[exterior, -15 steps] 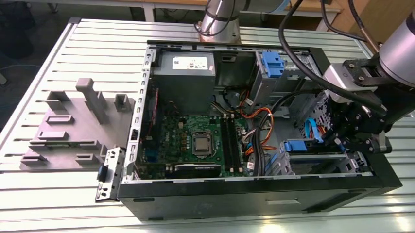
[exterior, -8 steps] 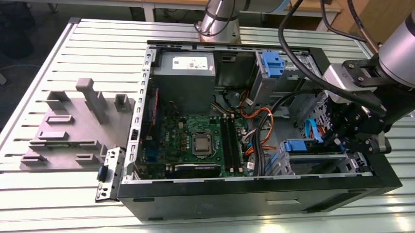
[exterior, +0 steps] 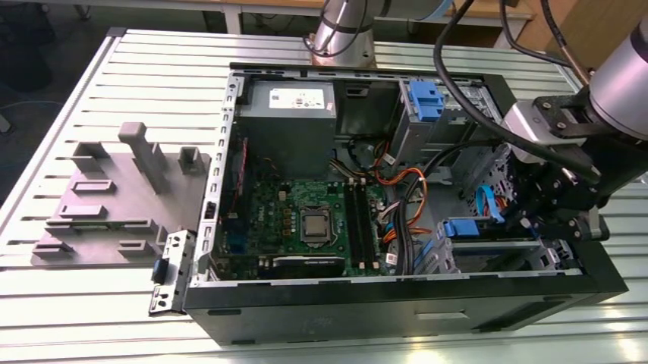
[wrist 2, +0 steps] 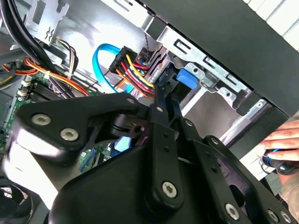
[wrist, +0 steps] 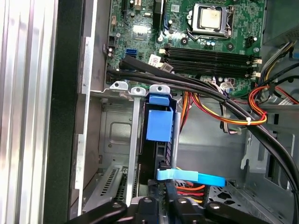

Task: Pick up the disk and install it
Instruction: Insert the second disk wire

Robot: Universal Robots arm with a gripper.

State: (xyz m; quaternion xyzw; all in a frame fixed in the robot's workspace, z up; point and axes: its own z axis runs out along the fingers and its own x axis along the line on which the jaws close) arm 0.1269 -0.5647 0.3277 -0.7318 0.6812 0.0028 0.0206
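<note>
The exterior view is looking down from above onto the open computer case (exterior: 405, 197) on the slatted table (exterior: 61, 114). The first wrist view is hovering close, facing straight down at the drive cage (wrist: 135, 140) and motherboard (wrist: 205, 37). The second wrist view is peering past the gripper linkage (wrist 2: 163, 140), probably at that same cage (wrist 2: 205, 79).

The disk (wrist: 161, 140) stands on edge, seated in the metal drive cage (wrist: 117, 135) at the computer case's (exterior: 405, 311) front corner, blue carrier tab outward.
</note>
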